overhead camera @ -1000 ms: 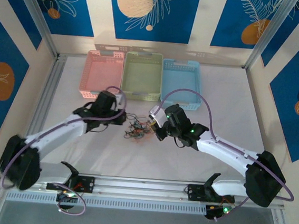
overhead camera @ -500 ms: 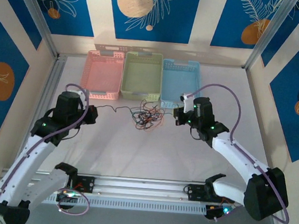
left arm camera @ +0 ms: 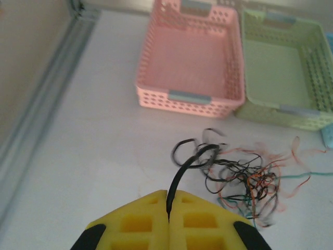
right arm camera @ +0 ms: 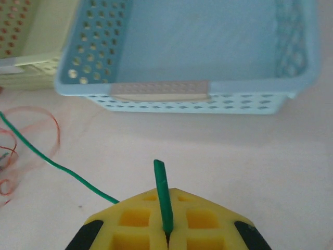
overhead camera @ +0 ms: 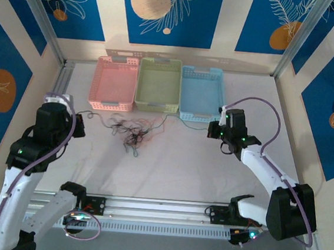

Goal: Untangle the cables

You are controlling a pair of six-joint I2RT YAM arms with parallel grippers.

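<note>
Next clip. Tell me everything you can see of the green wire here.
The green wire is thin and smooth, plastic-coated by the look. One end is pinched between the yellow pads of the shut right gripper, with a short tip poking up past them. From there it runs left in a gentle curve over the white table, in front of the blue basket, into the knot of black and orange wires.

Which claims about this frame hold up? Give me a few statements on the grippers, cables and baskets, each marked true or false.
1. The left gripper is shut on a black cable. True.
2. The right gripper holds an orange-red cable. False: it pinches a green cable.
3. The blue basket holds a cable. False: it is empty.
4. The tangle lies on the table between the two grippers. True.
</note>
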